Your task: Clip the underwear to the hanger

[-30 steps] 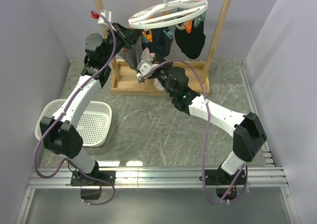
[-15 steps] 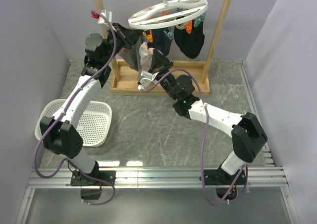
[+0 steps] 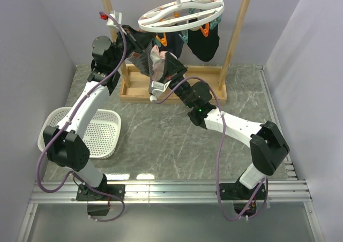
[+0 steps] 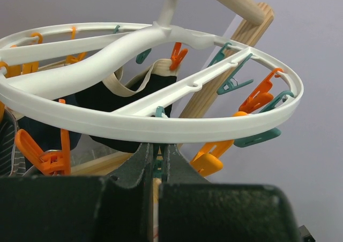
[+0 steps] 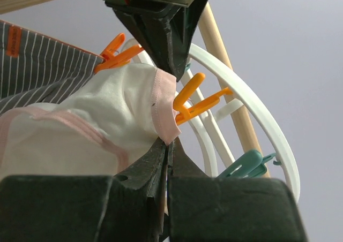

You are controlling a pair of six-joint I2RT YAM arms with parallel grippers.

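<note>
Right claw (image 5: 167,145) is clamped shut on the underwear (image 5: 112,108), bunched left of it, hem edge running upward. Just above, a teal clip (image 4: 157,168) looks pinched in the closed left claw (image 4: 156,149), under the hanger (image 4: 177,129).

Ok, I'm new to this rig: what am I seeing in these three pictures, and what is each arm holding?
Two robot arms are bolted at the table's near edge, each ending in a two-finger gripper. The wide picture comes from a fixed camera above and behind them; the other two come from cameras on the wrists, looking along each arm's own fingers. On the grey table stand a wooden frame rack and a white perforated plastic basket. From the rack hangs a white oval plastic ring hanger carrying orange and teal clips and dark garments. The right gripper pinches the white pink-trimmed underwear below the ring. The left gripper is closed on what looks like a teal clip.
</note>
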